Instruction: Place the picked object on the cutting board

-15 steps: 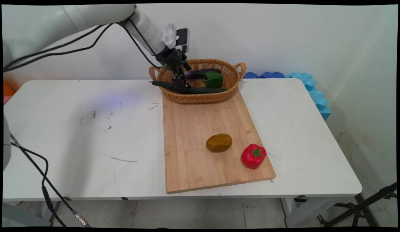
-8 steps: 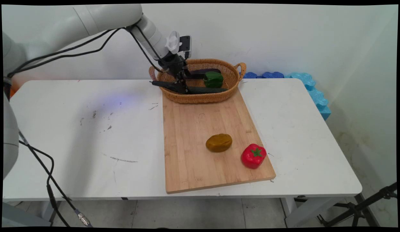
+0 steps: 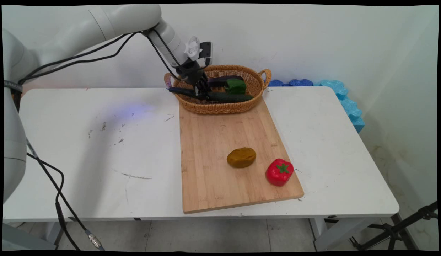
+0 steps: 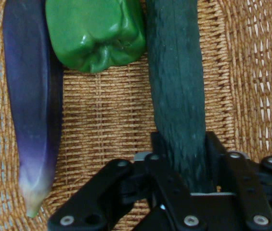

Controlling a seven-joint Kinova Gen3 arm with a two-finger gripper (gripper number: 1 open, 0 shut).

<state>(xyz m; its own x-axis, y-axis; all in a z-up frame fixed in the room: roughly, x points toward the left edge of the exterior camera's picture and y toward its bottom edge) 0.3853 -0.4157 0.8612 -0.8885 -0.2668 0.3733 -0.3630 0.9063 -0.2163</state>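
1. Where the main view looks down across the white table [image 3: 81, 142], the gripper [image 3: 202, 93] reaches into the woven basket [image 3: 220, 108] at the far end of the wooden board [image 3: 220, 142]; its fingers are closed around a long dark cucumber [image 3: 231, 97], gripping it well toward its left end; that end pokes out over the basket's left rim, and the rest runs along the near wall; whether the cucumber rests on the weave or hangs clear of it cannot be told from here; a green pepper [image 3: 235, 86] sits just behind it and a dark eggplant [image 3: 224, 79] lies along the far wall; near the board's front end, well apart from the basket, lie a brown potato [image 3: 241, 157] and a red toy vegetable with a green stalk [image 3: 279, 172].

2. As the hand view looks along the fingers, the gripper [image 4: 186, 159] shows both pads pressed against the cucumber's [image 4: 174, 72] sides, the linkage drawn in around it; the green pepper [image 4: 95, 31] lies just beside it at the top, touching or nearly so; the eggplant [image 4: 30, 96] lies apart on the left, with bare basket [image 4: 107, 120] floor between.

3. In my judgement the hold is square across the cucumber but off-centre; the long free end would tend to droop or swivel, so a firm squeeze and slow, level motion suit it; the pepper so close by could be nudged.
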